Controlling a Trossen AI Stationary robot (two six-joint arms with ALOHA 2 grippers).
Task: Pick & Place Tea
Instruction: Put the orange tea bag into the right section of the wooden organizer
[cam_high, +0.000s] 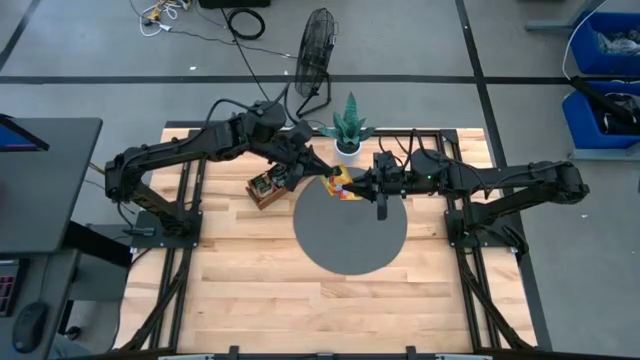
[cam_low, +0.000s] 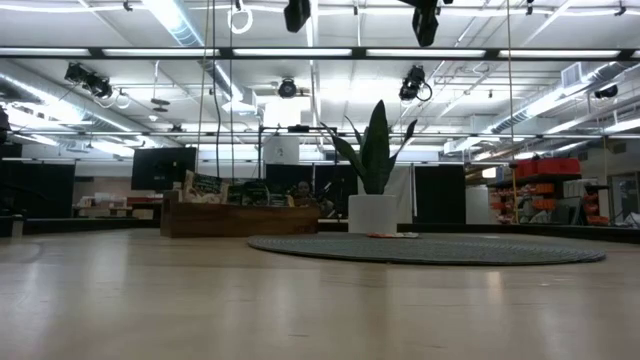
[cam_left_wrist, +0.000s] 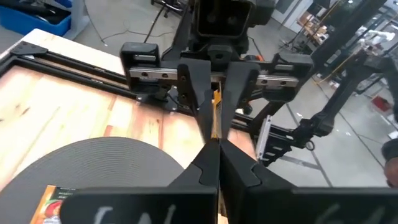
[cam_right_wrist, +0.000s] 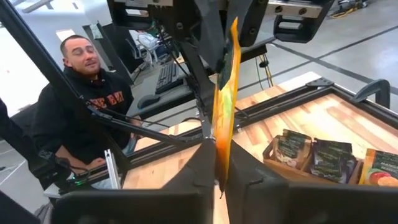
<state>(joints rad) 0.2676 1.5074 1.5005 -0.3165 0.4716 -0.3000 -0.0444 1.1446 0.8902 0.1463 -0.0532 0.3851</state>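
An orange-yellow tea sachet (cam_high: 341, 178) stands on edge in the air over the far rim of the round grey mat (cam_high: 350, 240). My left gripper (cam_high: 330, 172) reaches it from the table's left and my right gripper (cam_high: 352, 182) from the right, and both are shut on it. A second orange sachet (cam_left_wrist: 53, 202) lies flat on the mat below. The brown wooden tray (cam_high: 268, 187) stands on the table left of the mat, with several sachets (cam_right_wrist: 323, 158) upright in it. My left gripper pinches the sachet's left-hand edge (cam_left_wrist: 216, 138) between its two fingers, which come in about level from the table's left. The sachet stands on edge, clear of the mat. My right gripper pinches the opposite edge (cam_right_wrist: 221, 140) between its two fingers, coming level from the table's right. The sachet rises upright beyond the fingertips toward the left gripper.
A plant in a white pot (cam_high: 348, 130) stands at the far edge just behind the grippers, with a floor fan (cam_high: 315, 50) beyond the table. A person (cam_right_wrist: 81, 106) sits off the table's left side. The near half of the wooden tabletop (cam_high: 300, 300) lies bare.
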